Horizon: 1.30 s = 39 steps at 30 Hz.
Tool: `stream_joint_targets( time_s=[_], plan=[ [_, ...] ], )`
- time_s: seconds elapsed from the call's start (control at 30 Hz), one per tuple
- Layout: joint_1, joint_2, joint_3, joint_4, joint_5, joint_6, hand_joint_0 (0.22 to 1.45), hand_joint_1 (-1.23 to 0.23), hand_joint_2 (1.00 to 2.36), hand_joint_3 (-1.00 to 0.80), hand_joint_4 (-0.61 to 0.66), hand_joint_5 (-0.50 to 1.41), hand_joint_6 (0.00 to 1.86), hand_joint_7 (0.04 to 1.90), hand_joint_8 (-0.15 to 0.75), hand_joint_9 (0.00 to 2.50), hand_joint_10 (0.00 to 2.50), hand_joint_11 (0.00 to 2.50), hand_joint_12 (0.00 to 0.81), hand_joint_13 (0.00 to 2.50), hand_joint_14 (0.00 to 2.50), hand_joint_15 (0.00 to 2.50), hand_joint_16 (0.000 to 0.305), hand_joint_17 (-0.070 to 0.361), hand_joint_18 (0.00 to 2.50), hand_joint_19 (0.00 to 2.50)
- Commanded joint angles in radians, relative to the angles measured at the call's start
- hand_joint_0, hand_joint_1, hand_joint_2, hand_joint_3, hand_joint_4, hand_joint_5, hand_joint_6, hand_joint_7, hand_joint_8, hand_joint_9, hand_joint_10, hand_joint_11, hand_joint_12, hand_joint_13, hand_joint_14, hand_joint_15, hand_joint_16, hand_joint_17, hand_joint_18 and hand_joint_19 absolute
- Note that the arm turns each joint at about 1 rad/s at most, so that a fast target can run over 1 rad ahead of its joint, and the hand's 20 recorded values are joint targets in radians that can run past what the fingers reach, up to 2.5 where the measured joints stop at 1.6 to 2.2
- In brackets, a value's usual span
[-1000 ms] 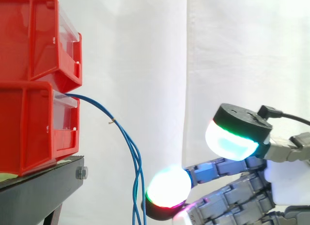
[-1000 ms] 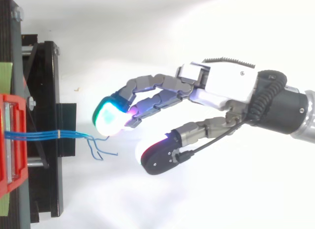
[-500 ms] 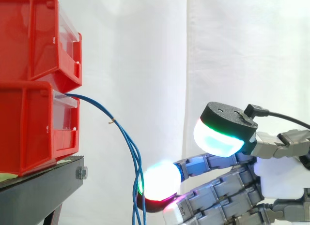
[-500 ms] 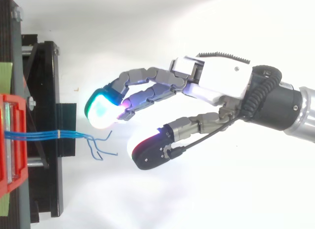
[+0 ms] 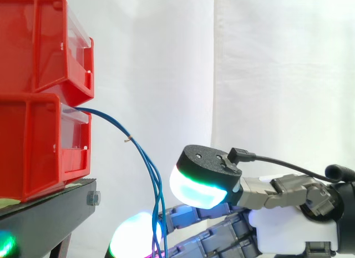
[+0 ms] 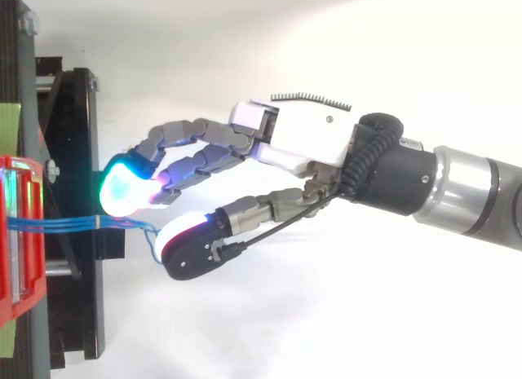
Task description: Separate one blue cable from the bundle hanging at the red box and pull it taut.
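Note:
A bundle of thin blue cables (image 5: pixel 128 138) comes out of the lower red bin (image 5: pixel 33 141) and arcs down to the right, bound by a small tie. From above, the cables (image 6: pixel 65 224) run right from the bin, and their loose ends lie between the thumb and the glowing fingertips (image 6: pixel 122 187). My hand (image 6: pixel 306 143) reaches in from the right with its fingers stretched out. In the side view the hand (image 5: pixel 294 230) sits low; its thumb pad is just right of the hanging cables, and a lower fingertip (image 5: pixel 133 238) reaches left past them. I see no pinch on a cable.
A second red bin (image 5: pixel 39 41) is stacked on the lower one. Both stand on a black stand (image 5: pixel 44 213) whose edge juts toward the hand. The white curtain hangs behind, with free room to the right of the cables.
The hand has moved left toward the bins and lower in the side view. Its fingertips, which were right of the cables, now straddle them.

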Motion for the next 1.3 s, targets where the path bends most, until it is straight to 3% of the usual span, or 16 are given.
stream_joint_targets(
  time_s=[0.0, 0.2, 0.37, 0.53, 1.07, 1.27],
  plan=[
    [-0.001, -0.004, 0.014, -0.005, -0.006, -0.001, 0.51, -0.67, 1.00, -0.50, 0.24, -0.19, 0.50, 0.85, 0.290, 0.70, 0.01, 0.38, 0.310, 0.70, 0.01, 0.36, 0.031, 0.071, 0.55, 0.32],
    [-0.003, -0.004, 0.014, 0.021, -0.040, 0.020, 0.52, -0.67, 1.00, -0.50, 0.25, -0.19, 0.50, 0.85, 0.294, 0.72, 0.01, 0.40, 0.309, 0.72, 0.01, 0.37, 0.031, 0.069, 0.55, 0.32],
    [-0.010, -0.003, 0.014, 0.085, -0.089, 0.088, 0.53, -0.67, 1.00, -0.50, 0.25, -0.18, 0.50, 0.85, 0.295, 0.74, 0.01, 0.41, 0.313, 0.74, 0.01, 0.39, 0.030, 0.068, 0.56, 0.34],
    [-0.018, -0.003, 0.014, 0.085, -0.124, 0.121, 0.55, -0.66, 1.00, -0.50, 0.26, -0.18, 0.50, 0.86, 0.290, 0.76, 0.01, 0.43, 0.310, 0.76, 0.01, 0.41, 0.029, 0.065, 0.58, 0.35],
    [-0.029, -0.003, 0.031, 0.084, -0.127, 0.132, 0.64, -0.62, 1.01, -0.34, 0.25, -0.15, 0.50, 0.98, 0.292, 0.82, 0.01, 0.48, 0.305, 0.83, 0.02, 0.46, 0.026, 0.060, 0.62, 0.39],
    [-0.041, -0.003, 0.061, 0.067, -0.153, 0.129, 0.65, -0.62, 1.01, -0.33, 0.24, -0.15, 0.50, 1.03, 0.292, 0.83, 0.01, 0.50, 0.306, 0.85, 0.02, 0.48, 0.026, 0.059, 0.63, 0.39]
  ],
)
